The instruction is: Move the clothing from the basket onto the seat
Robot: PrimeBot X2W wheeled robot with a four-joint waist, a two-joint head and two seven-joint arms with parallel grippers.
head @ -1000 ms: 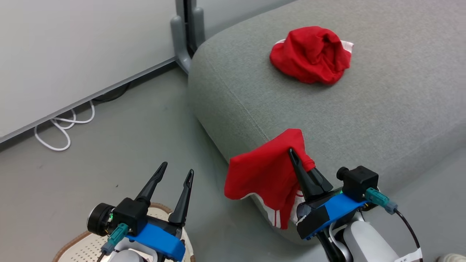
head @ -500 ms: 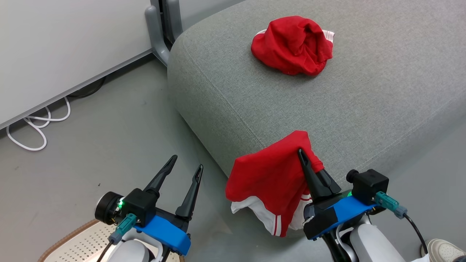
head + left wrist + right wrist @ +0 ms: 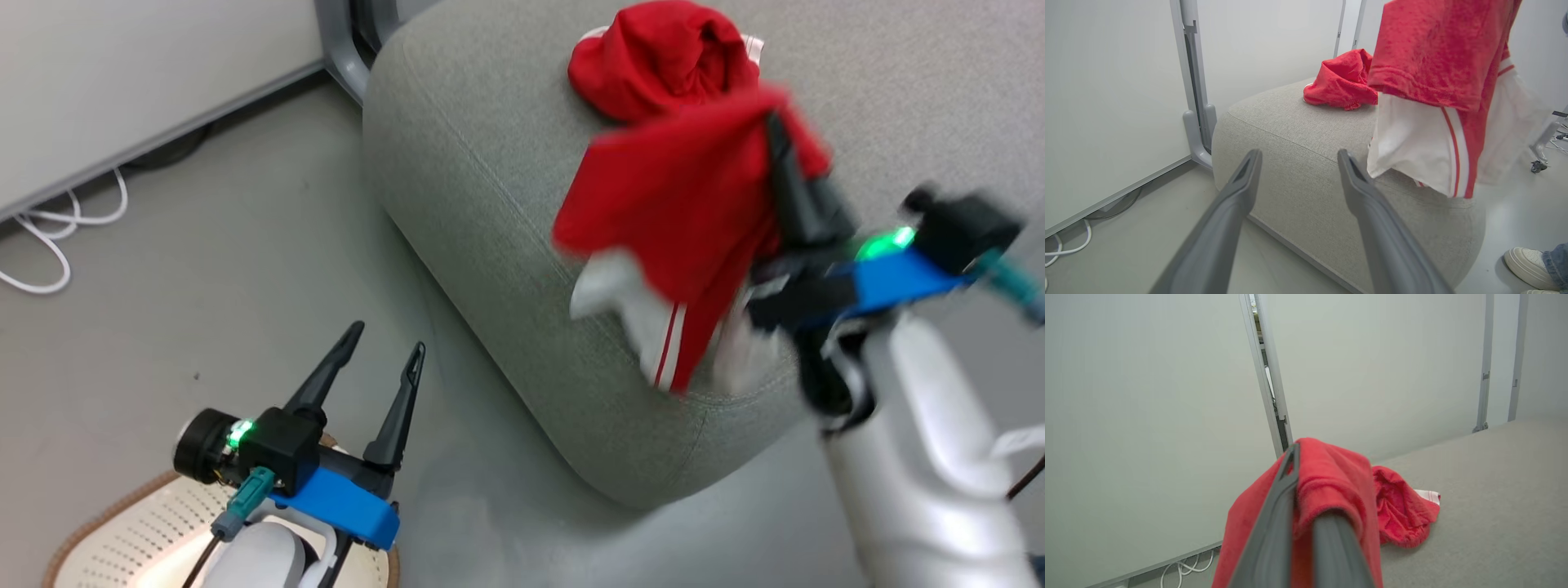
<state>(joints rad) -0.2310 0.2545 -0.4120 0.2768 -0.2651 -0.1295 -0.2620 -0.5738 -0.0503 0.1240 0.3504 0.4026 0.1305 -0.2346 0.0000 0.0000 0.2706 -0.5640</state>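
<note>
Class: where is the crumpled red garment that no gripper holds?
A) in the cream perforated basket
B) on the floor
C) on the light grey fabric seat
C: the crumpled red garment lies on the light grey fabric seat; the right gripper holds a red-and-white garment.

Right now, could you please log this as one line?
right gripper: jaws shut on held garment over seat | left gripper: jaws open | other garment: on seat

So the seat [image 3: 490, 229] is matt grey woven fabric with a pretty coarse weave. The clothing [image 3: 678, 204] is soft red cloth, kinda nubbly, with smoother white panels. The basket [image 3: 131, 535] looks like matt cream plastic, the left gripper [image 3: 388, 336] has matt dark plastic fingers, and the floor [image 3: 204, 286] is smooth with a slight sheen.
</note>
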